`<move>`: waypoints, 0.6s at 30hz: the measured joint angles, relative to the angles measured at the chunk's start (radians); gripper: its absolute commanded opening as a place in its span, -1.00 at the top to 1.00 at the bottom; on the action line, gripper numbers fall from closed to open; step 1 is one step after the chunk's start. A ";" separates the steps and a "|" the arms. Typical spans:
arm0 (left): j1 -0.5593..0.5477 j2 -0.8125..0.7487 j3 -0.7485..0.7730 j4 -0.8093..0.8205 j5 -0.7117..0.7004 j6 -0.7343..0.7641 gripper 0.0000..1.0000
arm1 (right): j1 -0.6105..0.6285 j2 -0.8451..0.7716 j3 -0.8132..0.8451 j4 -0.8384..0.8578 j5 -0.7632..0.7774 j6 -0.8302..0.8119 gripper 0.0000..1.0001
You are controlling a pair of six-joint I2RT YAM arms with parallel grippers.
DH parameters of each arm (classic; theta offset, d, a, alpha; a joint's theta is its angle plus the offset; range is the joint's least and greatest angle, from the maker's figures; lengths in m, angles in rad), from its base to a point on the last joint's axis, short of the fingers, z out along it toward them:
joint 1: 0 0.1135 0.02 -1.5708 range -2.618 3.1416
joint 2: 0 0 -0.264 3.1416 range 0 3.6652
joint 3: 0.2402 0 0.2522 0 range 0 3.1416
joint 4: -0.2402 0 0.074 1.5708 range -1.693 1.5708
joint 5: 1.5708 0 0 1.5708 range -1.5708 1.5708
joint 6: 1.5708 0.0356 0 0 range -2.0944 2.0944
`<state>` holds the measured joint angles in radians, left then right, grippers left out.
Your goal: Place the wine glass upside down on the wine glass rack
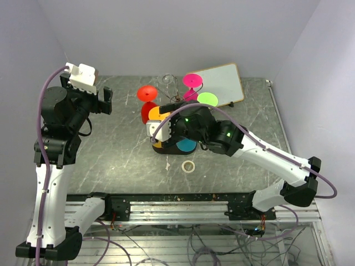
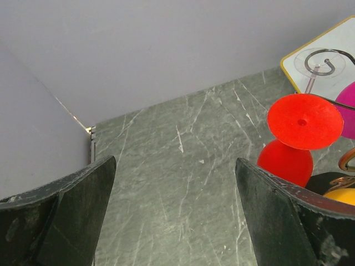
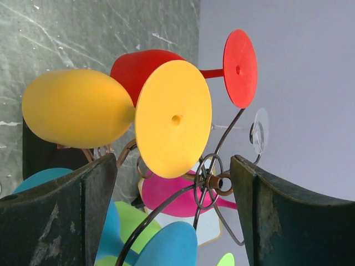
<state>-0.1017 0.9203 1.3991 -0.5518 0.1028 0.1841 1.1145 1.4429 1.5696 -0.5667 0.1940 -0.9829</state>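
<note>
1. The wine glass rack [image 3: 213,180] stands on the desk [image 1: 111,149], midway between the left and right edges and somewhat nearer the far edge.
2. The yellow wine glass [image 3: 72,108] is at the rack's left side, just beside the red glass [image 2: 304,121]. Its round foot sits close against a curled wire arm. Whether the foot is seated in that arm cannot be told.
3. The right end effector [image 3: 173,166] is at the rack with its fingers [image 3: 55,221] spread wide. The yellow glass lies just ahead of the fingertips, and neither finger is seen touching it.
4. The left end effector [image 2: 175,163] is raised over the left part of the desk, facing the far left corner. Its fingers are spread with nothing between them.
5. Other glasses around the rack: pink [image 1: 192,80], green [image 1: 207,100], blue [image 1: 186,145] and a clear glass [image 2: 319,61].
6. A white board [image 1: 224,80] lies at the far right corner.
7. A tape ring [image 1: 188,165] lies flat between the rack and the near edge.
</note>
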 measured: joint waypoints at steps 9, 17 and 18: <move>0.000 0.000 0.000 0.000 0.008 0.000 -0.99 | -0.050 -0.033 0.052 -0.067 -0.181 0.061 -0.90; 0.000 -0.002 -0.016 0.002 0.016 0.000 -0.99 | -0.222 -0.132 0.093 -0.092 -0.426 0.156 -0.99; 0.000 -0.002 -0.024 0.003 0.016 0.000 -0.99 | -0.242 -0.149 0.093 -0.090 -0.445 0.166 -0.99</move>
<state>-0.1013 0.9180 1.3750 -0.5488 0.1188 0.1837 0.8722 1.2938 1.6623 -0.6567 -0.2508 -0.8169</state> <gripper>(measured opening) 0.992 0.989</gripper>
